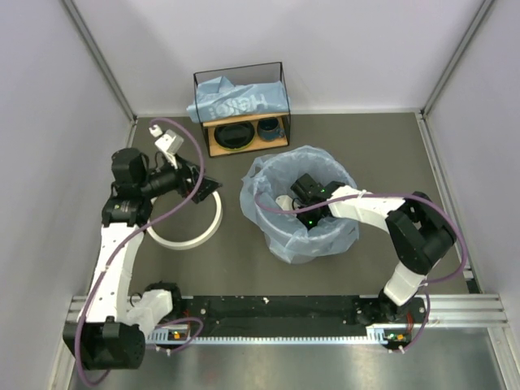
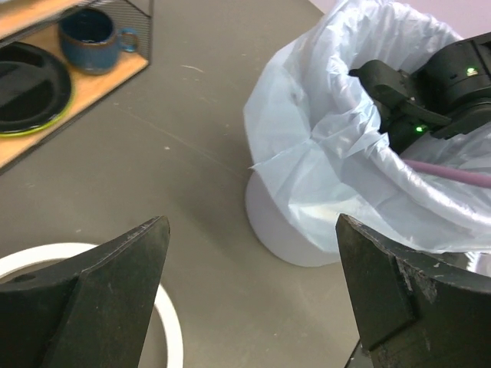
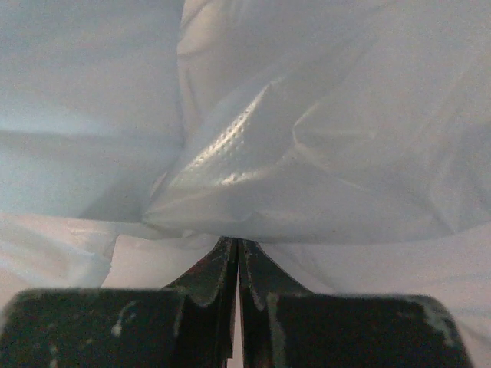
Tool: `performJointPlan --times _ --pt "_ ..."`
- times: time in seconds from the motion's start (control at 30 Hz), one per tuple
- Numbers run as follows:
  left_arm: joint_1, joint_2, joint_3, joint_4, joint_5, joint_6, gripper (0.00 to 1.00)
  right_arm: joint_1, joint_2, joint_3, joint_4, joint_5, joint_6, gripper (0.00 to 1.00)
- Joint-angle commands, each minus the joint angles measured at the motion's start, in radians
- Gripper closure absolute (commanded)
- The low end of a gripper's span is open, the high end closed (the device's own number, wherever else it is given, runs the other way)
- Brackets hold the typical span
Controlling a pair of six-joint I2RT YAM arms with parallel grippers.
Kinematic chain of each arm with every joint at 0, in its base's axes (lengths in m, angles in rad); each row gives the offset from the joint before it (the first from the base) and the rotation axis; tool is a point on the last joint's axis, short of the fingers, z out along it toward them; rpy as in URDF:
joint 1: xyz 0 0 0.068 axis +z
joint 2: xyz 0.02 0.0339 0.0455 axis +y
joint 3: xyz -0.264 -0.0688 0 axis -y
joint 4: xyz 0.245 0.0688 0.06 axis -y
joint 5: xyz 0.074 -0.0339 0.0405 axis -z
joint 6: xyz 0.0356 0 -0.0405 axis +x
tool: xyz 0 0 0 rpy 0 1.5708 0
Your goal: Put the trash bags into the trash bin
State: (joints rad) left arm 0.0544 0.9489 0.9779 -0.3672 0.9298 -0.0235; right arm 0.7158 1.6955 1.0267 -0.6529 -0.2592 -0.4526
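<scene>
The trash bin [image 2: 295,239], a whitish bucket, stands mid-table with a light-blue trash bag [image 1: 272,183] draped in and over its mouth; the bag also shows in the left wrist view [image 2: 322,115]. My right gripper [image 1: 291,201] reaches down inside the bin, and its jaws [image 3: 238,244] are shut with the bag's film [image 3: 307,153] pinched at their tips. A second trash bag [image 1: 240,99] with white lettering lies on top of the shelf. The bin's white ring rim [image 1: 185,236] lies apart on the table, left of the bin. My left gripper [image 1: 207,188] hangs open and empty over the ring's far-right edge [image 2: 165,322].
A black-wire wooden shelf [image 1: 280,81] stands at the back and holds dark bowls [image 1: 233,135] and a blue cup [image 1: 269,128]. White walls close the left, back and right sides. The right arm's purple cable [image 2: 453,172] crosses the bin's rim.
</scene>
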Motion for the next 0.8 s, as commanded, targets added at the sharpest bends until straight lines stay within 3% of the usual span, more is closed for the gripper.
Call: performJointPlan --times 0.0,0.07,0.33,0.43,0.6,0.77 --pt "-0.099 0.074 -0.037 0.236 0.009 -0.16 0.04 -0.003 0.006 -0.011 0.021 0.021 -0.035 1.0" --pt "-0.134 0.119 -0.064 0.342 -0.019 -0.276 0.05 -0.003 0.006 -0.013 0.021 0.023 -0.047 1.0" --pt "-0.267 0.341 -0.042 0.619 0.021 -0.44 0.12 -0.003 -0.014 -0.017 0.025 0.038 -0.063 1.0" --pt "-0.315 0.399 -0.067 0.578 0.008 -0.412 0.16 -0.003 -0.033 -0.017 0.026 0.041 -0.06 1.0" --pt "-0.317 0.473 -0.094 0.481 -0.1 -0.383 0.31 -0.004 -0.083 -0.02 0.029 0.02 -0.032 1.0" --pt "-0.32 0.496 -0.087 0.43 -0.121 -0.343 0.33 -0.003 -0.12 -0.03 0.039 0.018 -0.034 1.0"
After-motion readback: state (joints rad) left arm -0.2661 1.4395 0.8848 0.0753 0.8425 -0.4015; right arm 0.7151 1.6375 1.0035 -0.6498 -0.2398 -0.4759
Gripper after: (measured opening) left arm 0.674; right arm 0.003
